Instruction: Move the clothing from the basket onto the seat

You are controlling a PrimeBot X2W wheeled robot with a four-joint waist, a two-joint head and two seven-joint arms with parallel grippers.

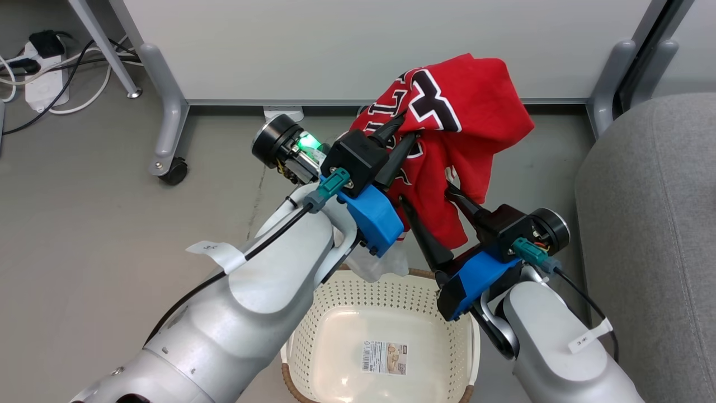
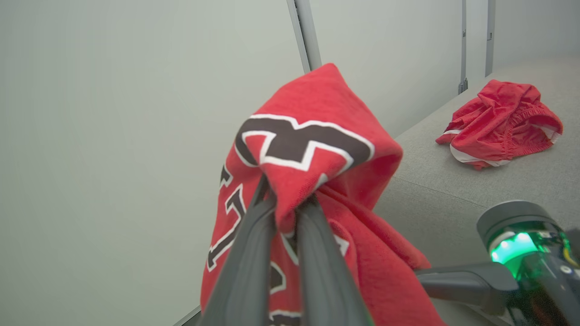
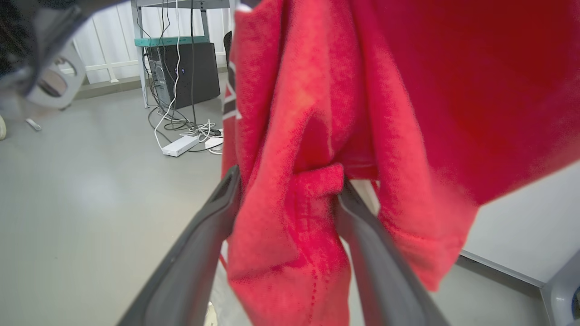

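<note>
Left gripper (image 1: 401, 134) is pinched narrow on the jersey (image 1: 458, 106), held up above the basket (image 1: 447, 336), whose visible floor carries no garment. Right gripper (image 1: 425, 194) stands wide, a hanging fold between its fingers, unclamped. Shorts (image 2: 498, 120) lie on the seat (image 2: 453, 181); by my judgement only the jersey is left to place

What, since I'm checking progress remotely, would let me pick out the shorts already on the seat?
Find the big light grey seat. On its top lies a crumpled red heap, the shorts. Unlike the jersey held up in the air, they are plain red with white trim and carry no lettering.
</note>
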